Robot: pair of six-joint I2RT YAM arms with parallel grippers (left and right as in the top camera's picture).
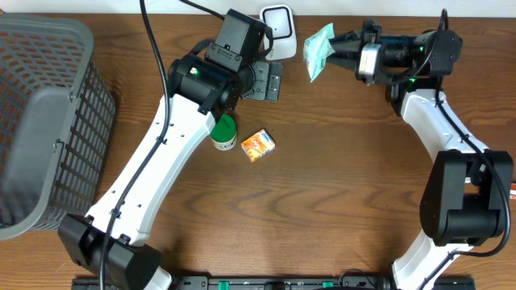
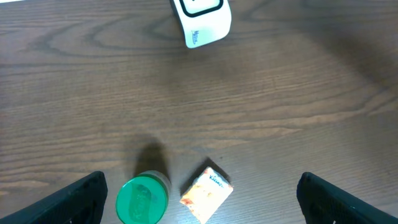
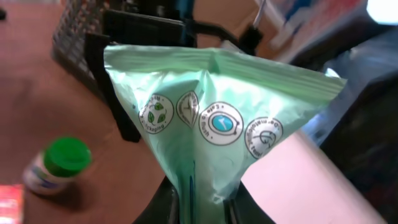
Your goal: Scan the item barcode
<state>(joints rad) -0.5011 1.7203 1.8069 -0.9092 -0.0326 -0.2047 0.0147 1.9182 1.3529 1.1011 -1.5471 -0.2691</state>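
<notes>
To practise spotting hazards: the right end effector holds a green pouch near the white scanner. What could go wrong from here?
1. The green pouch is soft and pinched at one end by the right end effector, so it could sag or slip.
2. Its creased face shows only round symbols in the wrist view, no barcode, so the white scanner may read nothing.
3. The open left end effector hangs close by, and the arms could bump.
</notes>
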